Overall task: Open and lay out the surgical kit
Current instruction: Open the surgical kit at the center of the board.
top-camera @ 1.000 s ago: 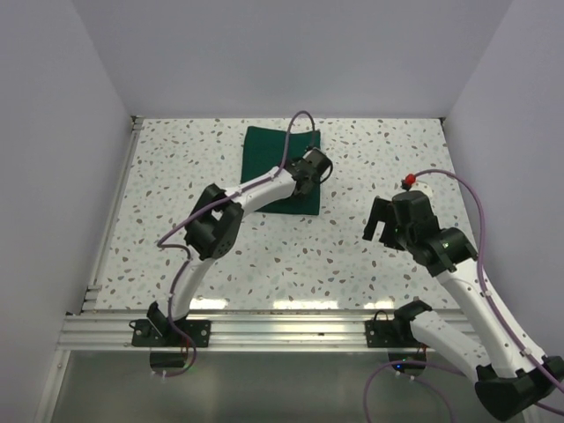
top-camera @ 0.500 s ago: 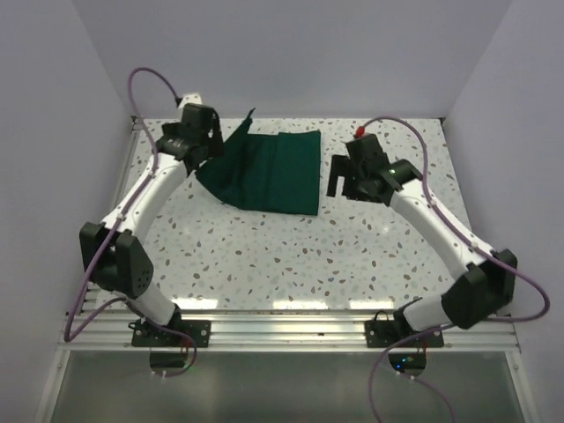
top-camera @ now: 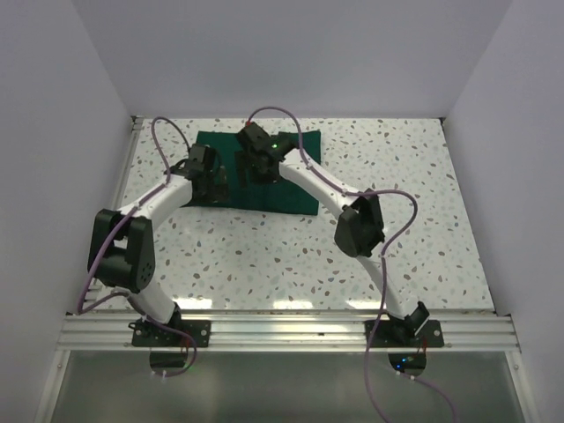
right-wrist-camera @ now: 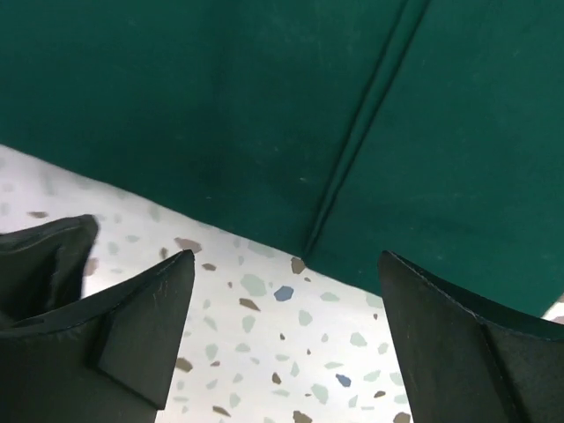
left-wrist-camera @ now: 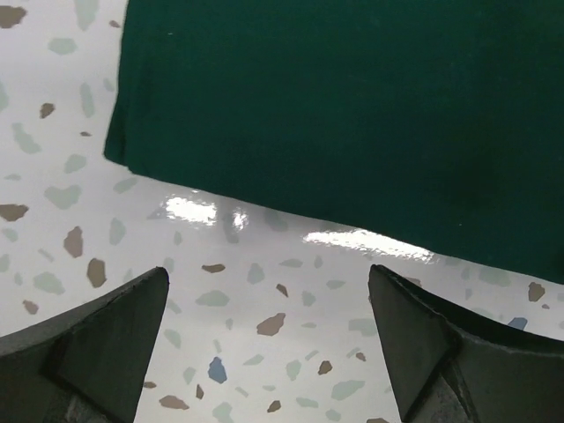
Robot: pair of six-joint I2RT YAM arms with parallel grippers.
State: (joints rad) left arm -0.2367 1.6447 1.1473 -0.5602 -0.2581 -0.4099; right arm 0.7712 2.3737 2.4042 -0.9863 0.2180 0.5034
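The surgical kit's dark green cloth wrap [top-camera: 295, 185] lies flat at the back middle of the table. The steel tray and instruments are hidden. My left gripper [top-camera: 216, 183] hangs open over the cloth's left front part. In the left wrist view its fingertips [left-wrist-camera: 141, 304] straddle bare speckled table just short of the cloth's [left-wrist-camera: 352, 106] edge and corner. My right gripper [top-camera: 254, 170] is open above the cloth's middle. The right wrist view shows it [right-wrist-camera: 286, 257] over bare table at the cloth's [right-wrist-camera: 220, 106] edge, near a fold seam [right-wrist-camera: 370, 115].
The speckled white table [top-camera: 397, 229] is walled at the back and on both sides. An aluminium rail [top-camera: 291, 330] runs along the near edge with both arm bases. Purple cables loop above both arms.
The left gripper has let go of the cloth's raised left corner and come in low beside it. The cloth now lies flat. The right arm has swung left over the cloth.
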